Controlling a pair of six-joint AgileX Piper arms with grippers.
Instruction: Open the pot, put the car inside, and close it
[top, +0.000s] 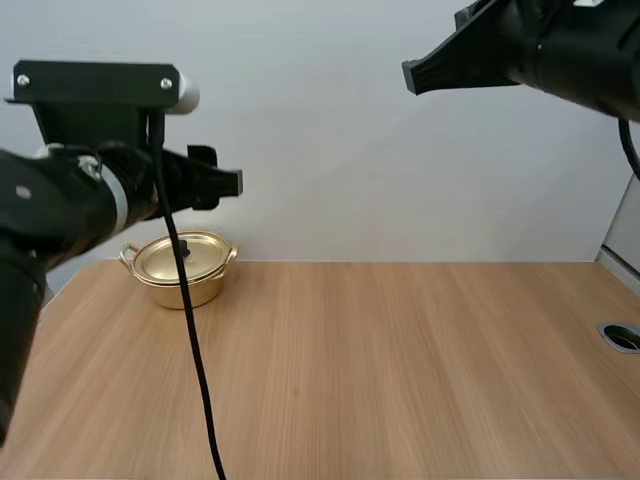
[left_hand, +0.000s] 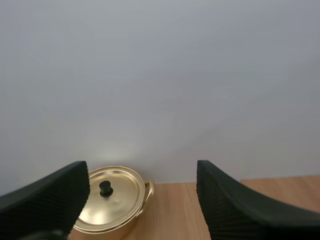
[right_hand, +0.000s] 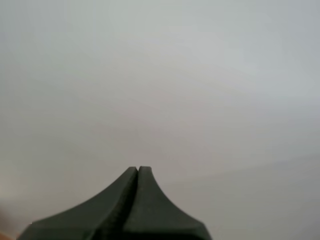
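A: Pot position?
B: Pot (top: 180, 270) noted at the far left of the worktop (top: 400, 370), close to the back edge. Lid (top: 180, 257) seated, with the black knob (left_hand: 105, 188) upright on top. Handles set left to right across the worktop.
A: Hands?
B: Left hand (top: 222, 172) held high, fingers spread wide, ribbed faces turned to each other, nothing held. Right hand (right_hand: 138, 171) raised at the far right, fingers pressed together into one wedge, nothing pinched.
A: Which is nearer?
B: The left, clearly. In the left wrist view the pot is seen ahead of and below the spread fingers, nearer one finger than the other. The right hand is well apart from it.
A: Step judged?
B: Job looks done, with the pot shut and no car left on the worktop. Drawing both hands back to rest, away from the pot, is judged to be called for.
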